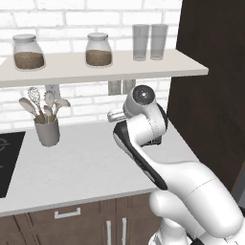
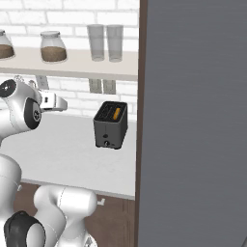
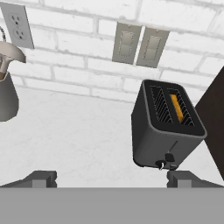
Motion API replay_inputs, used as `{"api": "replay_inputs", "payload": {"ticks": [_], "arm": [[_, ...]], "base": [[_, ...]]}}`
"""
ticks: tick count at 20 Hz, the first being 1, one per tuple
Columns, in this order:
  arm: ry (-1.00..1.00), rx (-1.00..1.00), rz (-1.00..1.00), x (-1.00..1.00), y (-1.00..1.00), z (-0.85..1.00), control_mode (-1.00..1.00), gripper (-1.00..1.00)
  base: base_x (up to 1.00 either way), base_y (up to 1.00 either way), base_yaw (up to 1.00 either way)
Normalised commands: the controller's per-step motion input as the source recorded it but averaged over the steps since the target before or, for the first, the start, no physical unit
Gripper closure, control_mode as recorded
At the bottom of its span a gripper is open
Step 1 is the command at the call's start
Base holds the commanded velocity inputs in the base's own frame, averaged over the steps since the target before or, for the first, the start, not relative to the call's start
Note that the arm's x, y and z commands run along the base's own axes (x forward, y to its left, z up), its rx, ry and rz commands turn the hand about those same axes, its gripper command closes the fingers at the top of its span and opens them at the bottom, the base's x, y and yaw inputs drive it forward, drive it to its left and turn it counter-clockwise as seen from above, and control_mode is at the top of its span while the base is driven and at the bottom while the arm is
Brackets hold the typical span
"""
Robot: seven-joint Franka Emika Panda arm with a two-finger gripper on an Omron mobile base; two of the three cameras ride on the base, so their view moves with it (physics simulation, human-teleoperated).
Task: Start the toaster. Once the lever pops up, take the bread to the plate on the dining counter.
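1. The toaster [image 2: 111, 125] [image 3: 166, 127] is a small dark grey box standing upright on the white surface [image 2: 67, 149], near the brick wall, its knob low on the near face.
2. The bread [image 2: 116, 114] [image 3: 176, 106] sits edge-up in one top slot, showing golden-orange.

**Toaster on the white worktop, bread in a slot**

The dark toaster [image 2: 111, 125] sits at centre frame on the white worktop [image 2: 62, 149], its knob low on the near face. The bread [image 2: 116, 113] shows orange in its right slot. Upper left, a shelf [image 2: 72, 65] carries jars [image 2: 53, 47] and two glasses [image 2: 105, 42]. The white arm [image 2: 21, 108] fills the left edge.
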Motion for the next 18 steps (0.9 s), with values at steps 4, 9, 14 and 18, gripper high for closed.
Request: {"api": "replay_inputs", "payload": {"ticks": [4, 9, 14, 18], "arm": [[0.0, 0.0, 0.0, 0.0, 0.0, 0.0, -1.0, -1.0], [0.0, 0.0, 0.0, 0.0, 0.0, 0.0, -1.0, -1.0], [0.0, 0.0, 0.0, 0.0, 0.0, 0.0, -1.0, -1.0], [0.0, 0.0, 0.0, 0.0, 0.0, 0.0, -1.0, -1.0]], "base": [[0.0, 0.0, 0.0], [0.0, 0.0, 0.0], [0.0, 0.0, 0.0], [0.0, 0.0, 0.0]]}}
